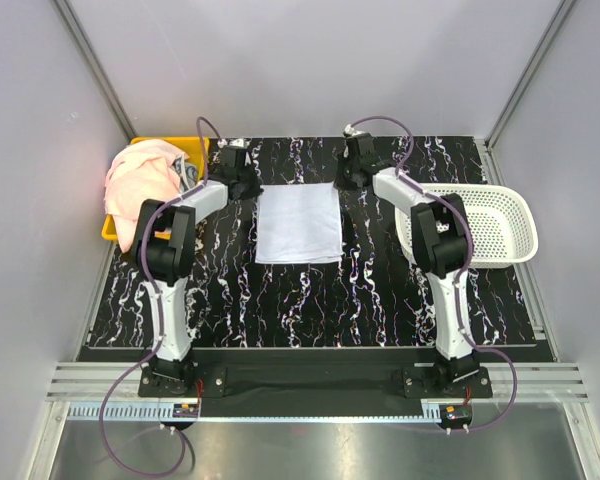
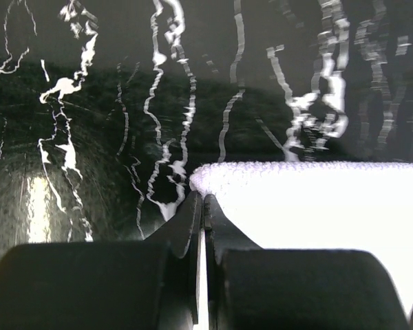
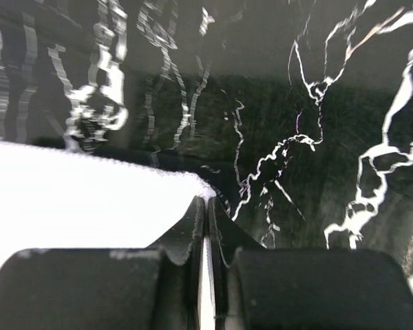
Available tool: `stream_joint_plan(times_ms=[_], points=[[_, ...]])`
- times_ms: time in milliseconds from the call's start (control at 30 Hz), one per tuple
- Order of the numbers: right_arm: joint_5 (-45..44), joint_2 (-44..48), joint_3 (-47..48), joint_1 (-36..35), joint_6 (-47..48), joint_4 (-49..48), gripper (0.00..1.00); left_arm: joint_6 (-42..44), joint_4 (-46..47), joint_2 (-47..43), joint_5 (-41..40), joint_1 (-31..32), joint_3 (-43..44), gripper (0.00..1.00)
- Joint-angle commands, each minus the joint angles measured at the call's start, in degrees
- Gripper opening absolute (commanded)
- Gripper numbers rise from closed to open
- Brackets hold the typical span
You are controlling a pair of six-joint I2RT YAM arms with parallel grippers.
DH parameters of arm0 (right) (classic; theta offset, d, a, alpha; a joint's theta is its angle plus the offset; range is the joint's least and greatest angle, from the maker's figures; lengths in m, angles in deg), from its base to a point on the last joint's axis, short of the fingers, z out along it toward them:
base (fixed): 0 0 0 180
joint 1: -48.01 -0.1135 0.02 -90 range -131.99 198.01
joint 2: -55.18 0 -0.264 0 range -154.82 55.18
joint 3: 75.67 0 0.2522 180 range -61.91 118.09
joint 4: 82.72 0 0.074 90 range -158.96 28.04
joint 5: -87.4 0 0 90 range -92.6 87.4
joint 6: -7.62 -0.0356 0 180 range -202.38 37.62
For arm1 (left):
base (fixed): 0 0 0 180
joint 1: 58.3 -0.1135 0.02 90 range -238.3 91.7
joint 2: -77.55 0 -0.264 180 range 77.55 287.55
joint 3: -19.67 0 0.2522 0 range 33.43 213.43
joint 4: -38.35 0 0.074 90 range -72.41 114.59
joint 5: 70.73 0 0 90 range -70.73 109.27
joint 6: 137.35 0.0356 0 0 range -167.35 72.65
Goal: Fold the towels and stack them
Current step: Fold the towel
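Pale blue-white towel (image 1: 299,223) lay flat on the worktop (image 1: 380,300); left tool (image 2: 202,199) pinched its far-left corner, right tool (image 3: 206,201) its far-right corner, near edge lying free opposite.

The table (image 1: 380,300) is black with white marble veining. A pale towel (image 1: 299,223) lies flat and squared near its centre, slightly toward 12 o'clock. At 10 o'clock a yellow bin (image 1: 165,143) sits at the table's left edge. At 3 o'clock a white mesh basket (image 1: 500,225) rests by the right edge, well apart from the towel.
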Motion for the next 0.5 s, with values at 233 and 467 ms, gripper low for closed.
stream_joint_plan(times_ms=[233, 467], points=[[3.4, 15.2, -13.3, -0.6, -2.4, -10.4, 0.07, -3.4, 9.0, -11.5, 2.2, -0.2, -10.7, 0.00], [4.4, 21.0, -24.4, -0.6, -4.6, -13.7, 0.07, -4.4, 12.4, -17.4, 2.2, 1.2, -18.9, 0.00]])
